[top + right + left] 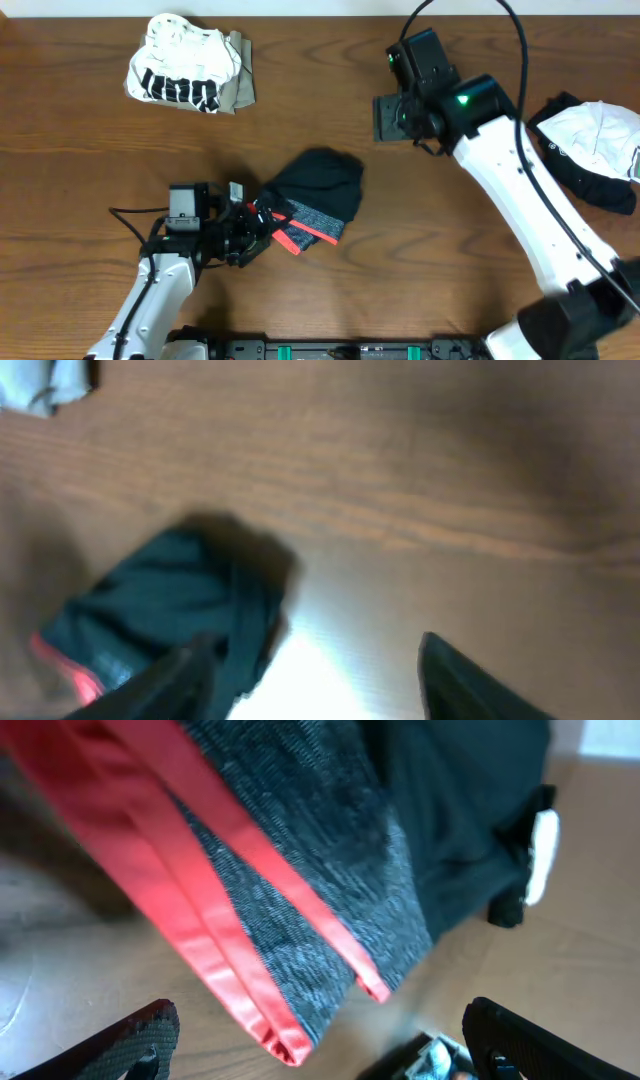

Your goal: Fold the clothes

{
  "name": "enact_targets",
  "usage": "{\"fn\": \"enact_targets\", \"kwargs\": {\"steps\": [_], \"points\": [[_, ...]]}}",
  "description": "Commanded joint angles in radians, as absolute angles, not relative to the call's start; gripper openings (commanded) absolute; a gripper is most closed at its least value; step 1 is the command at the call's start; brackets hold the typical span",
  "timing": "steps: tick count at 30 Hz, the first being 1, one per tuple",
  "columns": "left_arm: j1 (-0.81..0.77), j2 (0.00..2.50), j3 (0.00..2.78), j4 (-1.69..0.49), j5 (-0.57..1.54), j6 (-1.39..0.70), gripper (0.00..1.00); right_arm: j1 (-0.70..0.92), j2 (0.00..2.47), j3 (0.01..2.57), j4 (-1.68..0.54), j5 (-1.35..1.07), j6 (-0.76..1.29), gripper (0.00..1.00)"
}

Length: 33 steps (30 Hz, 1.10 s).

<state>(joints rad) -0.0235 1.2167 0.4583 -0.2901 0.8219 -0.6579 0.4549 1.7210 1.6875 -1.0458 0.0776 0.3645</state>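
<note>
Operator: Nearest the overhead lens is my right arm (510, 190), raised over the far side of the table (80, 170). Its right gripper (385, 118) is well apart from the black trousers (320, 190), which lie bunched mid-table. The left gripper (258, 228) sits just beside their waistband.

Desk: Count?

Operator: One pair of trousers, one white printed top (185, 65) lying on one olive piece (240, 90), and one black-and-white garment (590, 145) at the right edge. That's four garments and two grippers.

Desk: Left wrist view?

Operator: Its fingers (120, 1045) are spread wide, pinching nothing. The grey waistband (330, 890) with its red edging (200, 920) lies just ahead. I reckon closing here could catch only one layer and drag the bundle open.

Desk: Right wrist?

Operator: It's blurred. The jaws stand apart over bare table, with the trousers at lower left. My worry is both arms reaching for one small heap and clashing.
</note>
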Motion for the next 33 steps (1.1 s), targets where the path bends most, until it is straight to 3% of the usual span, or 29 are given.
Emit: {"fn": "enact_targets", "kwargs": {"steps": [1, 8, 10, 12, 15, 29, 33], "points": [[-0.044, 1.217, 0.458, -0.289, 0.706, -0.730, 0.92, 0.429, 1.794, 1.687, -1.005, 0.030, 0.297, 0.53], [-0.047, 1.275, 0.455, -0.240, 0.661, -0.736, 0.92, 0.426, 1.927, 1.687, -0.925, -0.009, 0.288, 0.55], [-0.047, 1.307, 0.455, -0.202, 0.661, -0.739, 0.93, 0.426, 1.958, 1.687, -0.916, -0.040, 0.274, 0.62], [-0.047, 1.342, 0.455, -0.180, 0.662, -0.748, 0.92, 0.424, 1.980, 1.687, -0.916, -0.061, 0.275, 0.79], [-0.047, 1.402, 0.455, -0.145, 0.662, -0.758, 0.93, 0.418, 1.996, 1.687, -0.916, -0.064, 0.275, 0.87], [-0.145, 1.615, 0.455, 0.058, 0.669, -0.846, 0.92, 0.405, 1.999, 1.687, -0.916, -0.140, 0.260, 0.97], [-0.168, 1.623, 0.455, 0.086, 0.668, -0.852, 0.93, 0.405, 2.013, 1.686, -0.919, -0.139, 0.252, 0.96]]}}
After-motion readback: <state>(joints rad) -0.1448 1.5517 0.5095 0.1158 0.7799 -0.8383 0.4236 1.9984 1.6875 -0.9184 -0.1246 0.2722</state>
